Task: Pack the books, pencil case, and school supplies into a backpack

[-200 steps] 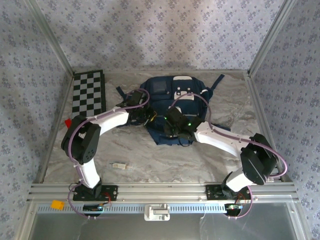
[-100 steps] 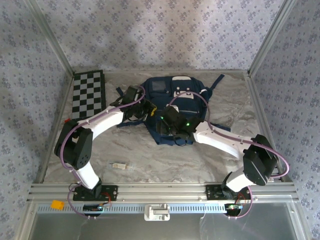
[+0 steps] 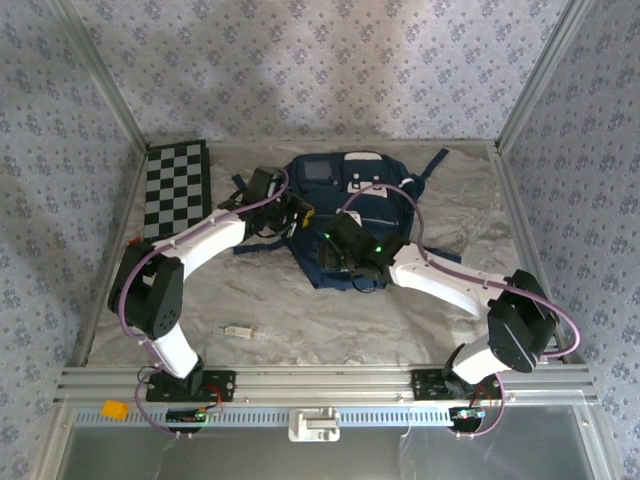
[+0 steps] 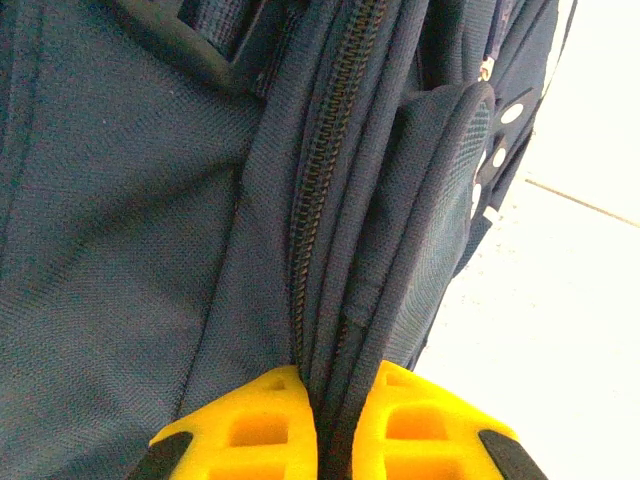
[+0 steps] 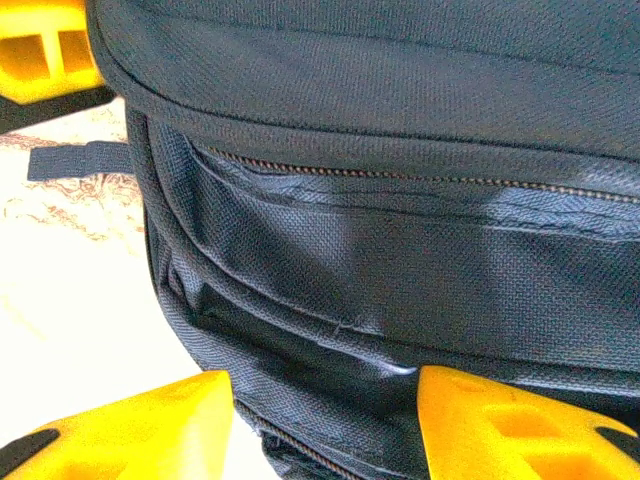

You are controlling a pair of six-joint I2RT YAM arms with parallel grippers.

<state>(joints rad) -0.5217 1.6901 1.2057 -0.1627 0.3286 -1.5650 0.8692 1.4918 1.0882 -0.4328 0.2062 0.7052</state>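
Note:
The navy backpack (image 3: 352, 205) lies flat at the back middle of the table, front pocket up. My left gripper (image 3: 299, 213) is at its left side, shut on a fold of backpack (image 4: 200, 200) fabric beside a zipper; the yellow fingertips (image 4: 260, 425) pinch the cloth. My right gripper (image 3: 327, 256) is at the near edge of the backpack (image 5: 400, 150), open, its yellow fingers (image 5: 500, 425) standing apart on either side of the fabric edge. A small pale stick, the school supplies (image 3: 238, 329), lies on the table near the left arm's base. The books and the pencil case are out of view.
A black-and-white chequered board (image 3: 177, 186) lies at the back left. Dark backpack straps (image 3: 433, 165) trail at the back right. Patterned walls and metal frame posts (image 3: 110, 95) close in the table on three sides.
My left gripper has moved back and slightly right along the backpack's left side, still pinching fabric. My right gripper's jaws have widened and it has shifted a little to the left.

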